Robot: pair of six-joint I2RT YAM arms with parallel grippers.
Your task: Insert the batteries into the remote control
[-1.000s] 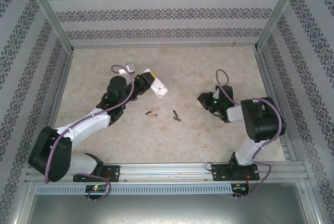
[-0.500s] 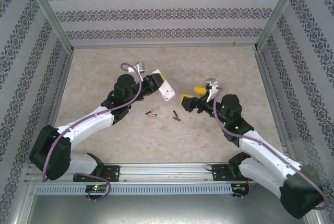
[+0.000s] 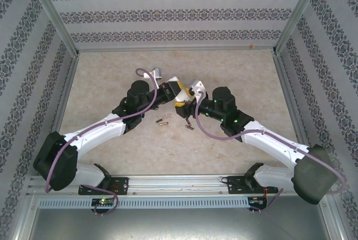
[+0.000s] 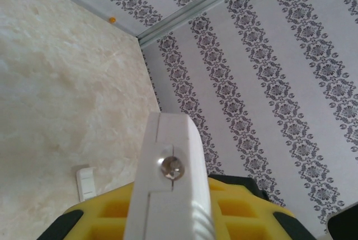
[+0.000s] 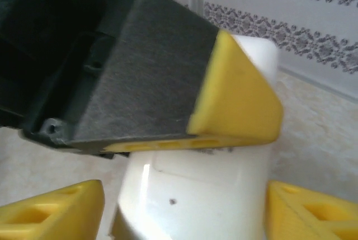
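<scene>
At the centre of the top view, the left gripper (image 3: 174, 90) clamps the white remote control (image 4: 168, 156) between its yellow fingertips and holds it off the beige table (image 3: 112, 72). The right gripper (image 5: 184, 215) meets it from the right of the frame. Its jaws stand apart, with a yellow fingertip (image 5: 56, 212) on either side of the remote's rounded end. A thin dark gap shows on the left-hand side, and contact on the other side cannot be made out. Just below the two grippers in the top view, the left pair of batteries and the right pair (image 3: 189, 125) lie loose on the table, apart from each other. A small white flat piece (image 4: 85, 183) shows in the lower left of the left wrist view.
</scene>
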